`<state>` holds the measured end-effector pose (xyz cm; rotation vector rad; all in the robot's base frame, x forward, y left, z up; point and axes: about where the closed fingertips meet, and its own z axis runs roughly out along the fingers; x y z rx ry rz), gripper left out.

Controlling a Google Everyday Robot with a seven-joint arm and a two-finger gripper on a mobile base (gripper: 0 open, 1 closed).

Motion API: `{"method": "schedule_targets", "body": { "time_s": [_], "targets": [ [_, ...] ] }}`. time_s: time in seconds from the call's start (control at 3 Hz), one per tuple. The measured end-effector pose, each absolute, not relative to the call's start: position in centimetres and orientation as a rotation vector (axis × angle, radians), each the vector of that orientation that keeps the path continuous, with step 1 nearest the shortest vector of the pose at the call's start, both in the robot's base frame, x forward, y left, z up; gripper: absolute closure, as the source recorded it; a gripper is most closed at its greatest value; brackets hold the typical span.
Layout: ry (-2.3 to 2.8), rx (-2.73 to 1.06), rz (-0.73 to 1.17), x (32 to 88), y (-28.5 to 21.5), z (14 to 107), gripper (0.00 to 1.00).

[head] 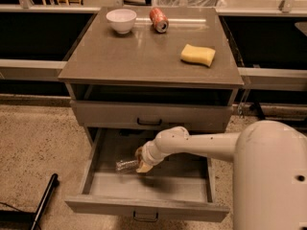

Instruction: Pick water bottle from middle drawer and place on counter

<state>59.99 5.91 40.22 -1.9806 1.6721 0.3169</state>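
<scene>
The middle drawer [144,209] is pulled fully out toward the near side; the grey drawer above it [151,114] is closed. The white arm [201,143] reaches in from the right, over the right wall of the open drawer. The robot's rounded white body [271,176] fills the near right corner.

The gripper [143,164] is inside the middle drawer, left of centre, closing on the right end of the water bottle [124,165]. The bottle lies roughly level and points left – it is the only item seen in the drawer.

The counter [144,56] carries three items, well apart:
- a white bowl [121,19], far left, upright;
- a red soda can [159,19] on its side, just right of the bowl – its print is not legible;
- a yellow sponge [198,55], toward the right edge.

A black bar [45,200] lies on the speckled floor, near left of the cabinet.
</scene>
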Motion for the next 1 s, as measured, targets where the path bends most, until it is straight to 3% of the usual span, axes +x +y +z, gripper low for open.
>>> {"method": "schedule_targets", "body": {
  "time_s": [0.33, 0.67, 1.0],
  "targets": [
    [1.65, -1.922, 0.341, 58.0, 4.8, 45.1, 0.91],
    [1.601, -1.899, 0.302, 54.4, 3.5, 52.3, 1.0],
    [1.578, -1.915, 0.23, 53.0, 3.0, 58.6, 1.0]
  ]
}}
